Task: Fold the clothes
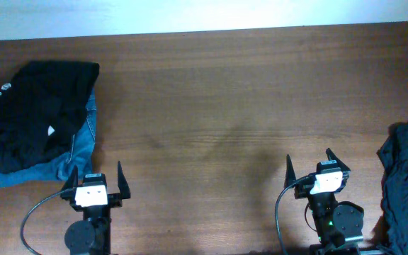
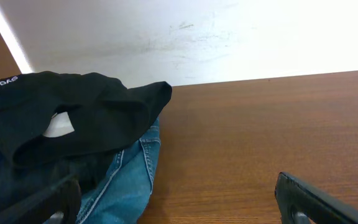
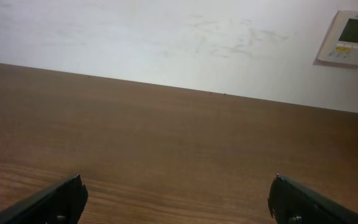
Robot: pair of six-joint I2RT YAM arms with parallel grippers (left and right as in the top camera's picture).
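A pile of clothes [image 1: 37,113] lies at the table's left: a black garment with white lettering on top [image 2: 61,124], blue jeans [image 1: 83,145] under it [image 2: 129,174]. A second heap of black clothes [image 1: 406,184] sits at the right edge. My left gripper [image 1: 94,177] stands open near the front edge, just right of the left pile, nothing between its fingers [image 2: 176,199]. Open and holding nothing as well, my right gripper [image 1: 309,164] stands left of the right heap [image 3: 176,196].
The brown wooden table [image 1: 218,92] stretches between the two piles. A white wall [image 3: 166,37] runs behind the far edge, with a small control panel [image 3: 352,37] mounted at the right.
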